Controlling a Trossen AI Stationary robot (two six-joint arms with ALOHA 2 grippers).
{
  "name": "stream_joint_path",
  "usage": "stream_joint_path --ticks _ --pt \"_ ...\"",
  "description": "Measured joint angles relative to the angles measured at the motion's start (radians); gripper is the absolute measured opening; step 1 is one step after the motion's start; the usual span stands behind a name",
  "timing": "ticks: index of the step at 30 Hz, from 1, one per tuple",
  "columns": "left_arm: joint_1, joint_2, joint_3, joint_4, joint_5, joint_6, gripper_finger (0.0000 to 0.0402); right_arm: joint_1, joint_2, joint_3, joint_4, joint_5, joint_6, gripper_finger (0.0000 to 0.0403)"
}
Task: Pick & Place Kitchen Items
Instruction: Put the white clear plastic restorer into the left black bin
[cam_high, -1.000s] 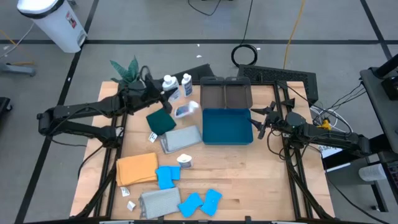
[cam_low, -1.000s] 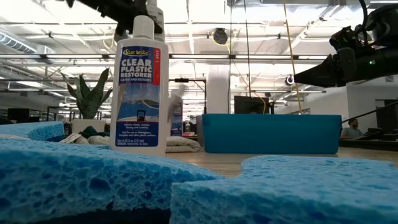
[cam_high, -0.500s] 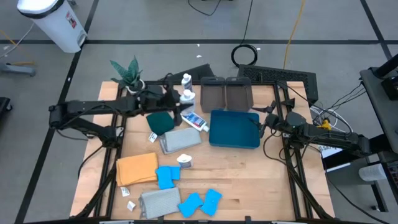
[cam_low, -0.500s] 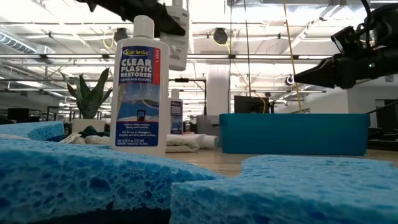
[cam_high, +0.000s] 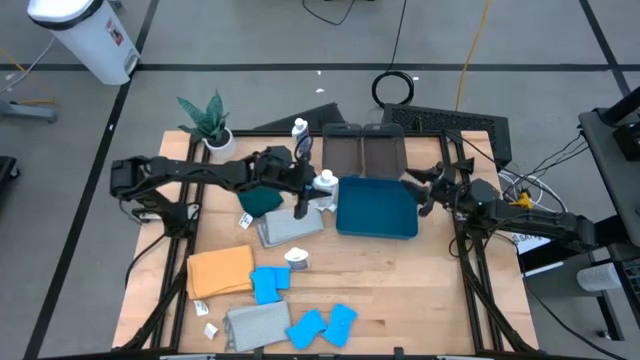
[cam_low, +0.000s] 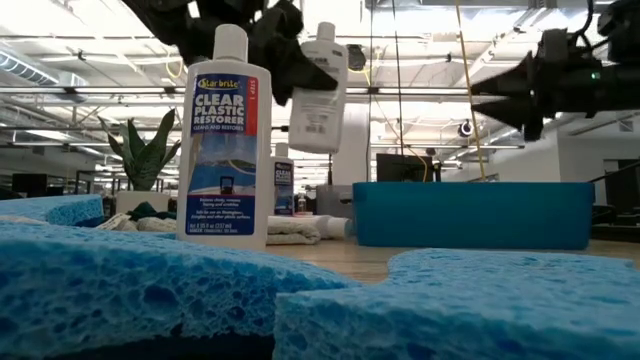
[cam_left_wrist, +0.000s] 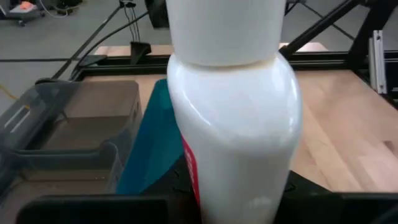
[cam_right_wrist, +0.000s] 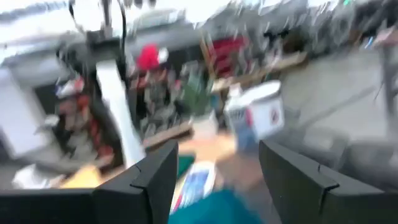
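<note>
Your left gripper is clamped on a white bottle, lifted clear of the table. A second back that arm sat near the plant at 10 o'clock among the standing bottles; it has since swung toward table centre, and the bottle now hangs just beside the 9 o'clock edge of the blue bin. In the low view the bottle hangs tilted, well above the bin's rim. The left wrist view shows the bottle's shoulder filling the frame, fingers hidden beneath it.

The bin itself has slid and skewed slightly clockwise since a second ago. Your right gripper sits at the bin's 3 o'clock edge, fingers apart, holding nothing that shows.

Still out: one bottle standing at 12 o'clock of the carried one, another upright nearer you, orange cloth, grey cloth, dark green cloth, blue sponges.

Judgement: transport leg is nearly done. Carry it up and away from the bin wall to meet the right gripper before you let go, or the bottle may clip the rim.
</note>
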Motion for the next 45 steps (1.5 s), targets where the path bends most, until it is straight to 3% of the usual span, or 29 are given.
stream_joint_path --ticks 9,16,19,25,33,40,45 --pt "0.066 0.023 0.000 0.058 -0.001 0.010 0.0084 -0.001 0.091 0.028 0.247 0.128 -0.077 0.0212" --pt "0.114 0.024 0.000 0.063 0.031 0.023 0.0084 -0.069 0.402 0.256 0.259 0.125 -0.138 0.0212" --pt "0.123 0.024 0.000 0.081 -0.007 0.024 0.0084 -0.125 0.581 0.377 0.228 0.041 -0.165 0.0212" --pt "0.111 0.038 0.000 0.185 -0.223 0.027 0.0084 -0.198 0.882 0.632 0.213 -0.173 -0.129 0.0213" --pt "0.081 0.061 0.000 0.204 -0.476 0.099 0.0084 -0.169 1.153 0.861 0.274 -0.295 -0.201 0.0227" --pt "0.082 0.071 0.000 0.214 -0.507 0.124 0.0084 -0.141 1.297 1.010 0.250 -0.319 -0.218 0.0269" --pt "0.083 0.075 0.000 0.206 -0.510 0.144 0.0084 -0.142 1.372 1.061 0.250 -0.317 -0.218 0.0269"
